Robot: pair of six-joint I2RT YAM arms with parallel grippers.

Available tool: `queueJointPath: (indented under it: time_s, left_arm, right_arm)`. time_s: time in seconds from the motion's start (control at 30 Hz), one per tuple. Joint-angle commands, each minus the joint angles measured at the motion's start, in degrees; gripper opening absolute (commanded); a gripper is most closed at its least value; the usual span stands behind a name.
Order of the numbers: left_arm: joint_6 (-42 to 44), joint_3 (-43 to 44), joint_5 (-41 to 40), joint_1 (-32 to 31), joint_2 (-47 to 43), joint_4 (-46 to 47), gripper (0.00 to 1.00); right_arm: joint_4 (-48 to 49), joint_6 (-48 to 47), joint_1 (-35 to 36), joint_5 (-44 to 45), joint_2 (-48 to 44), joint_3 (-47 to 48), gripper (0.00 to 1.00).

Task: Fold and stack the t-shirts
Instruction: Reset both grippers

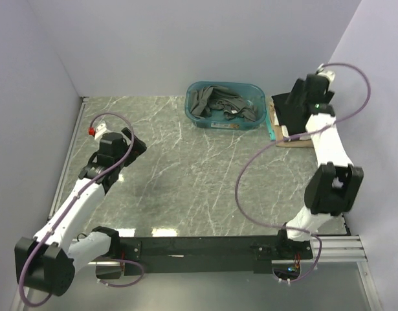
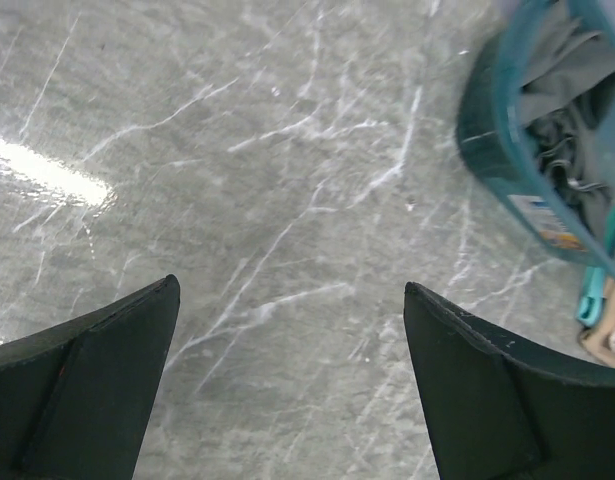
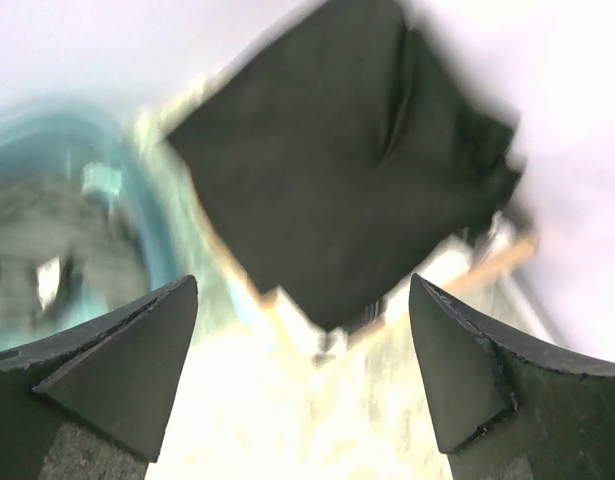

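A folded black t-shirt (image 1: 290, 109) lies on top of a stack at the far right, over a white one (image 1: 290, 133) and a tan one (image 1: 299, 143). In the right wrist view the black t-shirt (image 3: 347, 160) fills the upper middle, blurred. My right gripper (image 3: 303, 290) is open and empty, above the stack; its tips are hidden in the top view. Crumpled dark grey t-shirts (image 1: 218, 103) lie in the teal tub (image 1: 260, 120). My left gripper (image 1: 135, 142) is open and empty over bare table at the left, also in the left wrist view (image 2: 292, 295).
The tub (image 2: 487, 130) shows at the left wrist view's upper right with grey cloth inside. A teal strip (image 1: 271, 129) lies between tub and stack. Walls close the table at the back, left and right.
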Motion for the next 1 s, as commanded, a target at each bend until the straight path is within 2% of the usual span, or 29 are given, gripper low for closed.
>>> queueJointPath:
  time_s: [0.0, 0.23, 0.3, 0.43, 0.73, 0.97]
  left_arm:
    - [-0.8, -0.9, -0.6, -0.2, -3.7, 0.8, 0.99]
    - [-3.3, -3.0, -0.8, -0.3, -9.1, -1.1, 0.99]
    - [-4.2, -4.9, -1.6, -0.3, -11.7, -1.3, 0.99]
    - [-4.3, -7.8, 0.1, -0.4, -15.8, 1.0, 0.99]
    - [-5.3, -9.8, -2.5, -0.4, -21.3, 2.5, 0.99]
    - [-6.8, -9.0, -4.6, -0.5, -21.9, 0.8, 0.99]
  right_arm:
    - [6.7, 1.1, 5.2, 2.5, -11.3, -10.4, 0.92]
    - [12.0, 10.1, 14.3, -1.9, -28.5, -36.2, 0.92]
    - [14.6, 12.2, 14.4, -7.2, -33.6, -40.8, 0.93]
    - [18.4, 13.2, 14.4, -10.6, -41.7, -50.9, 0.93]
    - [24.9, 13.3, 14.3, -13.0, -50.6, -58.8, 0.93]
    - [25.8, 12.6, 14.4, -12.8, -53.4, -60.1, 0.93]
